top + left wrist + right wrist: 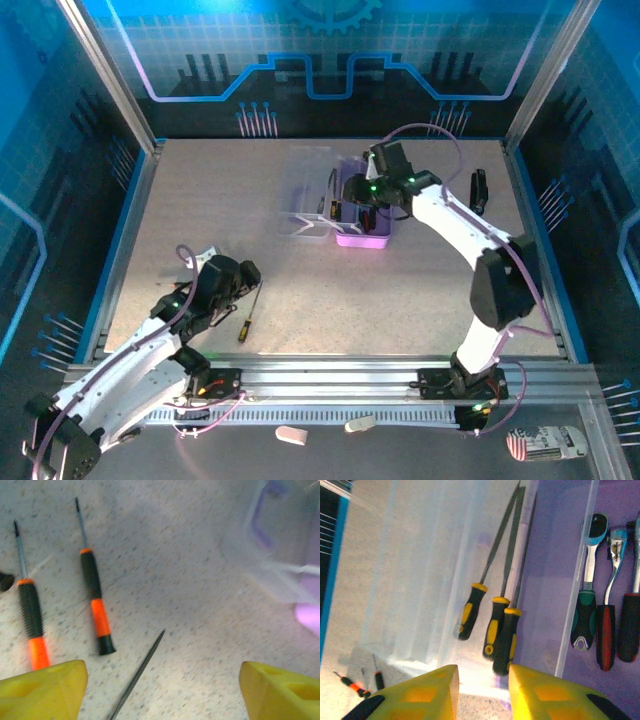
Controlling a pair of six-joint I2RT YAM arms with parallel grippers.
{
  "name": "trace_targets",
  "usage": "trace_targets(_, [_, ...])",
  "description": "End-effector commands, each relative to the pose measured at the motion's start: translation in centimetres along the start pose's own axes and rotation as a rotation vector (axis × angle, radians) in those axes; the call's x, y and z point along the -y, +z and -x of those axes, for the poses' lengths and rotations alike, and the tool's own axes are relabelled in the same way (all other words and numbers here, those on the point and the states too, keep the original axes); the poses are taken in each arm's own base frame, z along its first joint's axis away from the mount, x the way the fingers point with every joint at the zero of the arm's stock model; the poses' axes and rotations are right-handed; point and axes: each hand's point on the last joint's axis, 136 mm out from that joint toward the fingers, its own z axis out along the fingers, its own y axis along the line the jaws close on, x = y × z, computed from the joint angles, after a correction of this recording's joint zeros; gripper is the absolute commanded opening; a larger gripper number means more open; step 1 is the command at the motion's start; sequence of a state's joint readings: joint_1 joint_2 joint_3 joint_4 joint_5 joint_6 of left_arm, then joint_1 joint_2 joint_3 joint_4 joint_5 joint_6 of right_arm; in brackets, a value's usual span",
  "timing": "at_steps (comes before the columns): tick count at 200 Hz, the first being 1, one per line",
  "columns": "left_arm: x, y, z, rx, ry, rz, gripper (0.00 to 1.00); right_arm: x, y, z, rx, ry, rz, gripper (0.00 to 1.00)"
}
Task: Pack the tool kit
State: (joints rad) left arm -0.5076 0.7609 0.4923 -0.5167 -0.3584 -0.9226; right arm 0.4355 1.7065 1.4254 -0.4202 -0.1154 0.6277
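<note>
Top external view: the tool kit (345, 205) lies open at the far middle of the table (200, 220), clear lid (305, 190) on the left, purple base (362, 238) on the right.
Hidden: the right hand (483, 677) hangs over the base and covers part of it.
Left wrist view: the case is a blur. One screwdriver (31, 625) is cut off by a yellow finger (42, 690). The handle of a thin dark shaft (140, 672) is out of frame.
Axis: the second screwdriver (94, 595) lies flat alongside, both tips pointing away from the left hand (162, 680). Three needle files (495, 625) in the case have their handles toward the right hand.
Left hand: fingers wide apart, empty.
Right hand: fingers narrowly parted, nothing between them.
</note>
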Motion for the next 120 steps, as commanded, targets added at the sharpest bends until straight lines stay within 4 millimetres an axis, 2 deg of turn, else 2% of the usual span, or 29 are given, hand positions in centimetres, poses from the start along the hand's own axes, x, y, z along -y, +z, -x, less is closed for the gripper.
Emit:
trace_targets(1, [-1.3, -0.5, -1.7, -0.136, 0.026, 0.111, 0.77, 0.0, -1.1, -0.7, 0.036, -0.021, 0.048, 0.33])
trace_targets(20, [-2.2, -0.5, -3.3, -0.237, 0.058, 0.201, 0.73, 0.7, -1.6, -2.4, 0.038, -0.011, 0.066, 0.33])
trace_targets(50, [-5.3, -1.6, -6.3, -0.341, 0.107, 0.379, 0.73, 1.4, -2.6, -4.5, 0.027, -0.012, 0.082, 0.33])
trace_targets(84, [-7.3, -1.6, -10.0, -0.456, 0.102, 0.422, 0.66, 2.2, -3.4, -5.9, 0.038, -0.013, 0.101, 0.34])
trace_targets(120, [-6.6, -0.8, -12.0, -0.528, 0.114, 0.326, 0.60, 3.2, -3.4, -6.6, 0.022, -0.021, 0.107, 0.34])
